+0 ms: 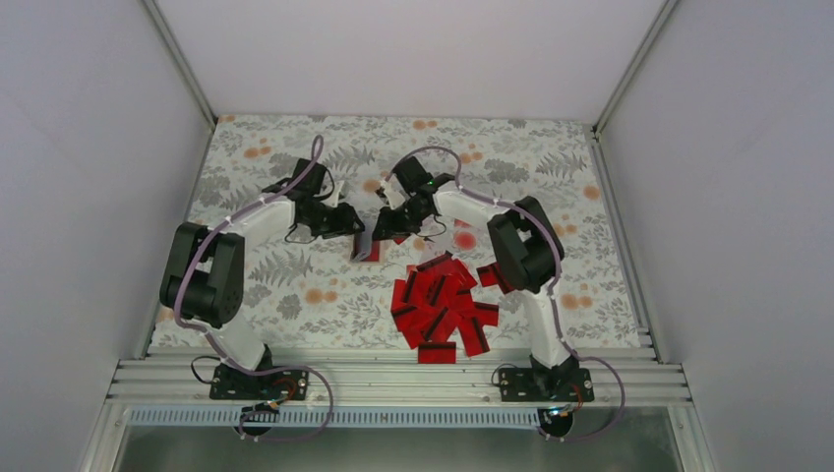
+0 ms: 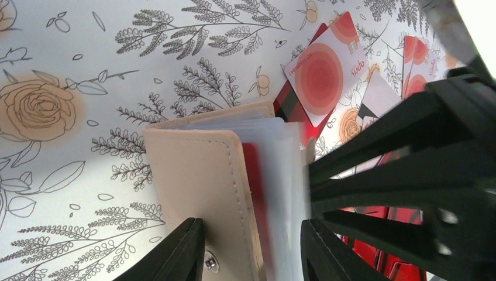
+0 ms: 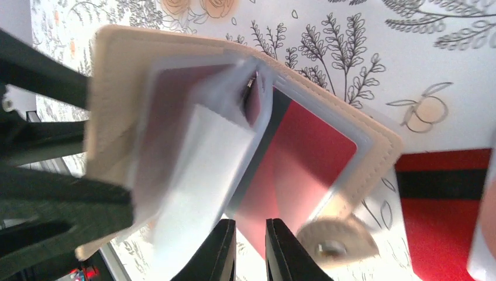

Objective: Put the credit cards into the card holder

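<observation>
The tan card holder (image 1: pixel 364 246) is held open above the cloth between both grippers. My left gripper (image 2: pixel 252 252) is part open around the card holder (image 2: pixel 199 175), one finger on the beige cover and the other on its clear sleeves. My right gripper (image 3: pixel 250 252) is shut on a red credit card (image 3: pixel 304 158) with a black stripe, which lies against the open holder (image 3: pixel 117 88) at its right-hand pocket. The holder's snap tab (image 3: pixel 333 243) hangs beside my right fingers. In the top view the left gripper (image 1: pixel 350 226) and right gripper (image 1: pixel 391 226) nearly meet.
A pile of several red cards (image 1: pixel 443 305) lies on the flowered cloth (image 1: pixel 295 285) in front of the right arm. A pale card with a red blot (image 2: pixel 321 76) lies beyond the holder. Another red card (image 3: pixel 444 205) lies at the right.
</observation>
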`<control>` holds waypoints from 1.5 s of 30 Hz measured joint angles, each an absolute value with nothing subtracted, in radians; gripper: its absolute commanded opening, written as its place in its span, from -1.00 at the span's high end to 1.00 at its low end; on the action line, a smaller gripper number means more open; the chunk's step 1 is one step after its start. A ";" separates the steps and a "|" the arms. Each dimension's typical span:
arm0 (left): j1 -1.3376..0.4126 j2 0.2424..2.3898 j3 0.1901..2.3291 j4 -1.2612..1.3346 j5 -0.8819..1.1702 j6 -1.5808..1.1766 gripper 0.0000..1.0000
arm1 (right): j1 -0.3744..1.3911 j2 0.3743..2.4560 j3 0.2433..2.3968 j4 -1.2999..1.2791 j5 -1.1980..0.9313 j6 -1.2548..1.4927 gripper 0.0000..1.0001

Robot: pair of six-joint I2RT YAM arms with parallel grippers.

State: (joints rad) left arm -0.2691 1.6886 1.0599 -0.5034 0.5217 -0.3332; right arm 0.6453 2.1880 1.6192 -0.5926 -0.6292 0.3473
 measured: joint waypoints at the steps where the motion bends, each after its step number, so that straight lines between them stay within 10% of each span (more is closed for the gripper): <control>1: -0.276 1.692 1.069 -0.508 0.511 -0.334 0.16 | 0.642 2.171 1.610 -0.595 -0.624 0.347 0.71; 30: -0.303 1.666 1.242 -0.650 0.373 -0.356 0.21 | 0.483 1.913 1.345 -0.617 -0.582 0.329 0.70; 45: -0.171 1.604 0.937 -0.599 0.418 -0.277 0.35 | 0.483 1.920 1.340 -0.617 -0.596 0.342 0.70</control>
State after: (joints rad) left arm -0.1715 1.6039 0.9367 -0.5987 0.4175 -0.2771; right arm 0.4828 1.9198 1.3403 -0.6170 -0.5964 0.3424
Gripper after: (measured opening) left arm 0.326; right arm 0.149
